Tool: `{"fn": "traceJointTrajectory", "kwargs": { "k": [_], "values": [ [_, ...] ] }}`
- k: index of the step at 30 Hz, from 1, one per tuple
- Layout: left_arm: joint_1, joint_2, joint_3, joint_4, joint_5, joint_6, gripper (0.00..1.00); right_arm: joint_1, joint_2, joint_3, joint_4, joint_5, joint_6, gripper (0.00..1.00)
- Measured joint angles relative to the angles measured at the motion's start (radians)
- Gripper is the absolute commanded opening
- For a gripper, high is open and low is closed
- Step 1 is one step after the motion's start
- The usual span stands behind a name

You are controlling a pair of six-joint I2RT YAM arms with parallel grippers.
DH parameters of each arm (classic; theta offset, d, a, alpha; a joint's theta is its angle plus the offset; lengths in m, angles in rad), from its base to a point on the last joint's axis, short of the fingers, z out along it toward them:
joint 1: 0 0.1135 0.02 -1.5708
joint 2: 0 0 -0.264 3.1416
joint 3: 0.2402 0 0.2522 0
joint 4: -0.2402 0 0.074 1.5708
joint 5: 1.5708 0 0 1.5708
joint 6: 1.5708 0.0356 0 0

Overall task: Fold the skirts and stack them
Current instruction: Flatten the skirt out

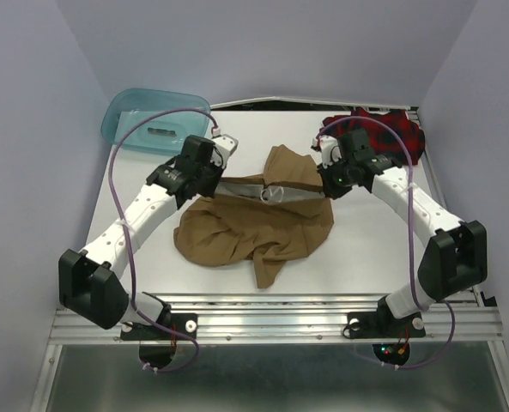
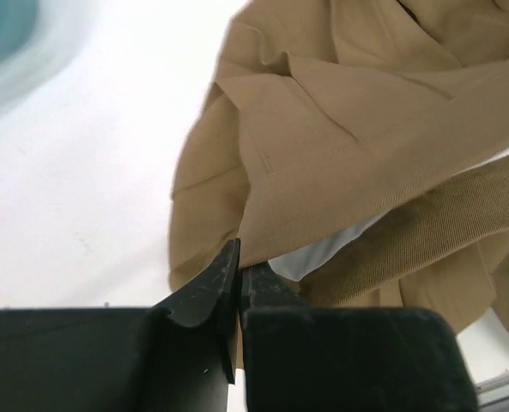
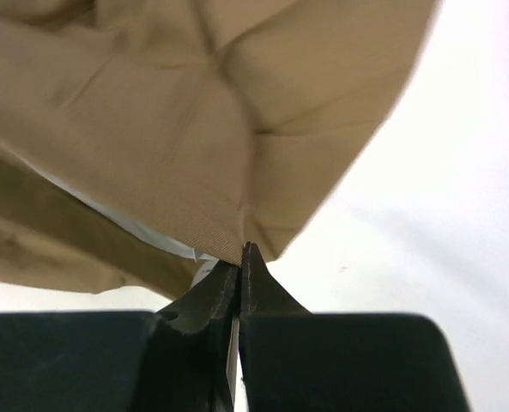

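The tan-brown skirt [image 1: 263,225] lies crumpled in the middle of the white table, its waistband stretched between my two grippers. My left gripper [image 1: 209,178] is shut on the skirt's left waist edge; in the left wrist view the cloth [image 2: 340,146] is pinched at the gripper [image 2: 238,257]. My right gripper [image 1: 330,182] is shut on the right waist corner; in the right wrist view the cloth [image 3: 194,129] is pinched at the gripper [image 3: 240,256]. The red plaid skirt [image 1: 391,130] lies bunched at the back right corner, behind the right arm.
A translucent teal plastic tub [image 1: 155,120] stands at the back left corner; it shows as a blur in the left wrist view [image 2: 5,43]. Blue walls close in the table on three sides. A metal rail [image 1: 271,322] runs along the near edge.
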Motion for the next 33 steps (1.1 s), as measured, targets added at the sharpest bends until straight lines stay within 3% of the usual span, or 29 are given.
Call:
{"fn": "traceJointTrajectory", "kwargs": {
  "k": [4, 9, 19, 22, 28, 33],
  "values": [
    [0.085, 0.003, 0.163, -0.023, 0.036, 0.047, 0.0, -0.052, -0.019, 0.096, 0.013, 0.013, 0.0, 0.01],
    [0.098, 0.011, 0.401, -0.044, 0.082, 0.121, 0.0, -0.072, -0.051, 0.287, 0.035, 0.038, -0.012, 0.01],
    [0.098, -0.008, 0.51, -0.122, 0.178, 0.169, 0.0, -0.078, -0.146, 0.456, -0.005, 0.121, -0.029, 0.01],
    [0.093, 0.003, 0.588, -0.133, 0.178, 0.169, 0.0, -0.076, -0.124, 0.519, -0.006, 0.153, -0.034, 0.01],
    [0.091, 0.113, 0.886, -0.141, 0.161, 0.169, 0.0, -0.07, 0.013, 0.767, 0.023, 0.225, -0.065, 0.01],
    [0.091, 0.156, 0.93, -0.158, 0.151, 0.169, 0.0, -0.07, 0.054, 0.842, 0.028, 0.253, -0.095, 0.01]
  ]
}}
